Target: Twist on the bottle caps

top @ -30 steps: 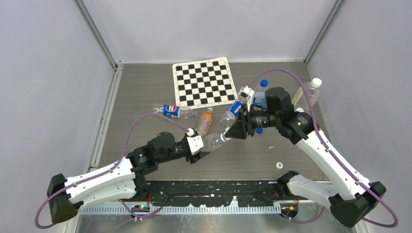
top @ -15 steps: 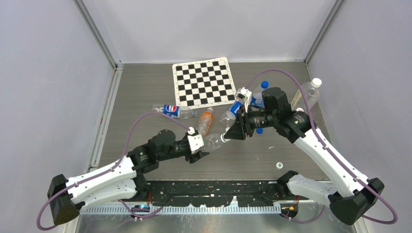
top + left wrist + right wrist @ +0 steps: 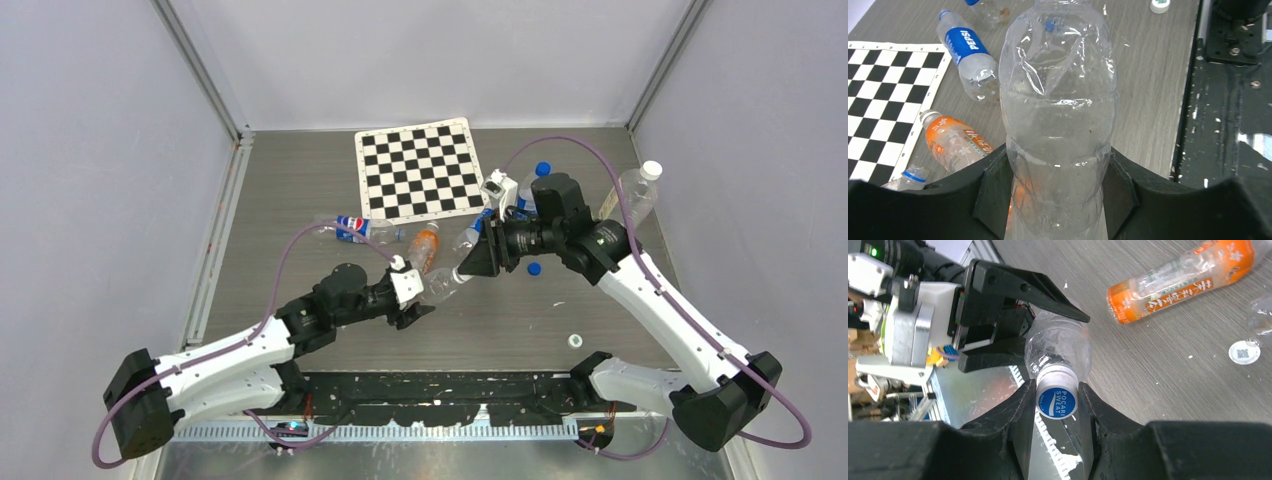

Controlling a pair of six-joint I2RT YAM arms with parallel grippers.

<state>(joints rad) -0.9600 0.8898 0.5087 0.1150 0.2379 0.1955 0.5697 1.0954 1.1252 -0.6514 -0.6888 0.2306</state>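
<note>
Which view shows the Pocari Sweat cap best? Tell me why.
Right wrist: the round blue-and-white plastic cap sits face-on in the right claw. Top external hides it behind that claw; left wrist cuts it off.

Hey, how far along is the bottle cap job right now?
Still under way. The far-right bottle wears its white cap. In hand: the left gripper holds a clear bottle while the right gripper pinches the Pocari Sweat cap on its neck. Left: a loose white cap and a loose blue cap lie unused; whether the orange bottle is capped is unclear.
</note>
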